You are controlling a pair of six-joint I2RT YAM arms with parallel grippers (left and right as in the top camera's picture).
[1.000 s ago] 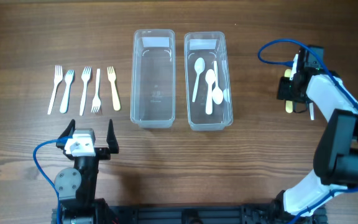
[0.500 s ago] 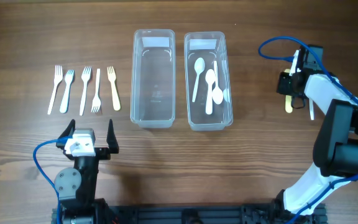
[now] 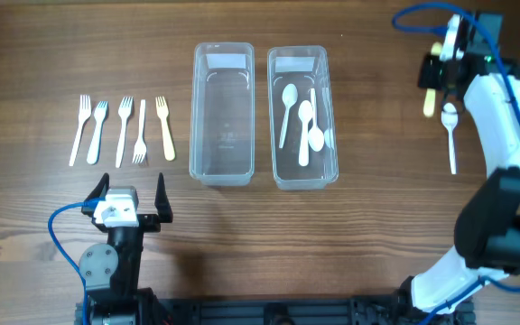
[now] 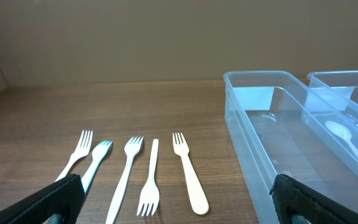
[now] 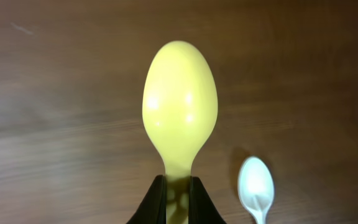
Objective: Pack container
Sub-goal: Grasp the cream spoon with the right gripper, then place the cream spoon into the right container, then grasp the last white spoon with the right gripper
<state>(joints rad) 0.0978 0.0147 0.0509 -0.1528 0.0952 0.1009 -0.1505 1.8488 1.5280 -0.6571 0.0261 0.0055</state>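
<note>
Two clear containers stand mid-table: the left one [image 3: 224, 114] is empty, the right one [image 3: 302, 116] holds several white spoons [image 3: 306, 126]. Several forks [image 3: 123, 130] lie in a row at the left, also in the left wrist view [image 4: 138, 174]. My right gripper [image 3: 435, 72] is shut on a yellow spoon [image 5: 179, 112] and holds it above the table at the far right. A white spoon [image 3: 450, 135] lies on the table below it and shows in the right wrist view [image 5: 257, 193]. My left gripper [image 3: 129, 194] is open and empty, near the front edge in front of the forks.
The wooden table [image 3: 377, 226] carries nothing else. The left container's wall [image 4: 253, 143] stands right of the forks in the left wrist view.
My right gripper has lifted the yellow spoon off the table and moved away toward the far edge. The white spoon stays on the table. The left arm has not moved.
</note>
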